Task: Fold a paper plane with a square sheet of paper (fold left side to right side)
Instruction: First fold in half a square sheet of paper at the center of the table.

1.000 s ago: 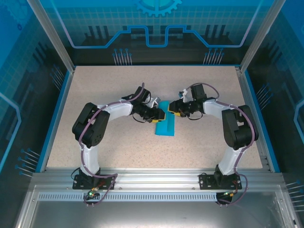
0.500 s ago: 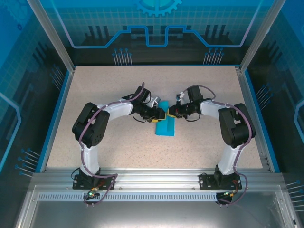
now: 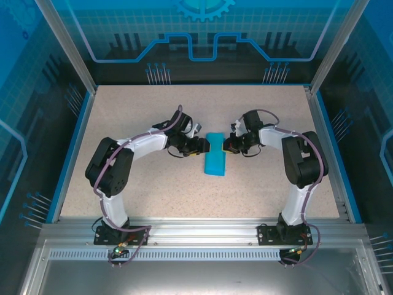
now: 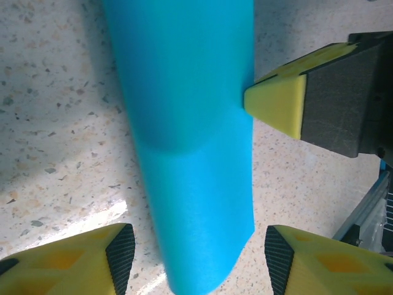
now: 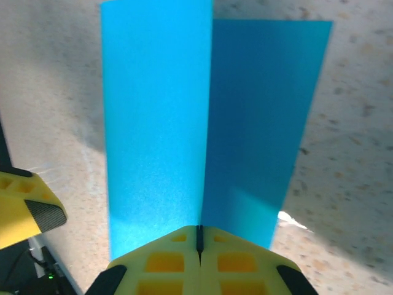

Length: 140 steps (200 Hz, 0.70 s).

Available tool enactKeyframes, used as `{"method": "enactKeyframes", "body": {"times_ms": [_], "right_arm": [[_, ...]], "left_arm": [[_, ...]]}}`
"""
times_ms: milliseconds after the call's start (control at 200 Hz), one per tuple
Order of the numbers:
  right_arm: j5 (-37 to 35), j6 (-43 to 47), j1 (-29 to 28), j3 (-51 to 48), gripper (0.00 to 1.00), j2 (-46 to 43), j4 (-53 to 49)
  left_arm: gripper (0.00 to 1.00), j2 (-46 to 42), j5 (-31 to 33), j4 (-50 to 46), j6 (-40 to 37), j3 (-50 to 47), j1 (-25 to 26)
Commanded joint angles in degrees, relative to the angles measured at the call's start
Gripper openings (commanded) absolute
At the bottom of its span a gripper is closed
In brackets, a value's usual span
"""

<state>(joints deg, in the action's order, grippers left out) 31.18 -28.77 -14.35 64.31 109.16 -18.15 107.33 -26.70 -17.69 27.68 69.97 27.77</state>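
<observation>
The speckled tabletop (image 3: 153,110) carries the square sheet of paper (image 3: 215,155), folded over into a narrow upright strip. It bulges up in a loose fold near the middle of the tabletop, between the two arms.

In the right wrist view the strip shows two layers: a brighter upper flap on one side and a darker layer beside it, with a straight line where they meet.

The left claw (image 3: 204,147) sits at the strip's left edge. Its jaws are wide apart, and in its own wrist view its yellow fingers (image 4: 120,246) stand on either side of the strip's near end, neither pressing on the paper.

The right claw (image 3: 223,145) meets the strip from the opposite side. Its jaws are pressed fully together, and the pointed tip touches the paper's right edge. I cannot tell whether any paper is nipped between the fingertips (image 5: 178,252).
</observation>
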Motion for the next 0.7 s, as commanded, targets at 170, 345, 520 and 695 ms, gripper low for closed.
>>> {"method": "enactKeyframes", "body": {"times_ms": [170, 345, 520, 695], "right_arm": [[-3.8, 2.9, 0.8, 1.5, 0.00, 1.4, -4.3], [-3.7, 3.0, 0.8, 1.3, 0.00, 2.1, -3.7], [-3.1, 2.9, 0.8, 1.0, 0.04, 2.4, -2.7], [-3.1, 3.0, 0.8, 0.9, 0.16, 2.0, -2.6]], "left_arm": [[0.61, 7.2, 1.4, -3.4, 2.4, 5.2, 1.9], [0.56, 9.7, 2.6, -4.6, 4.0, 7.2, 2.1], [0.51, 11.0, 3.4, -5.1, 4.4, 8.1, 2.6], [0.46, 11.9, 5.0, -6.2, 4.3, 8.5, 2.8]]}}
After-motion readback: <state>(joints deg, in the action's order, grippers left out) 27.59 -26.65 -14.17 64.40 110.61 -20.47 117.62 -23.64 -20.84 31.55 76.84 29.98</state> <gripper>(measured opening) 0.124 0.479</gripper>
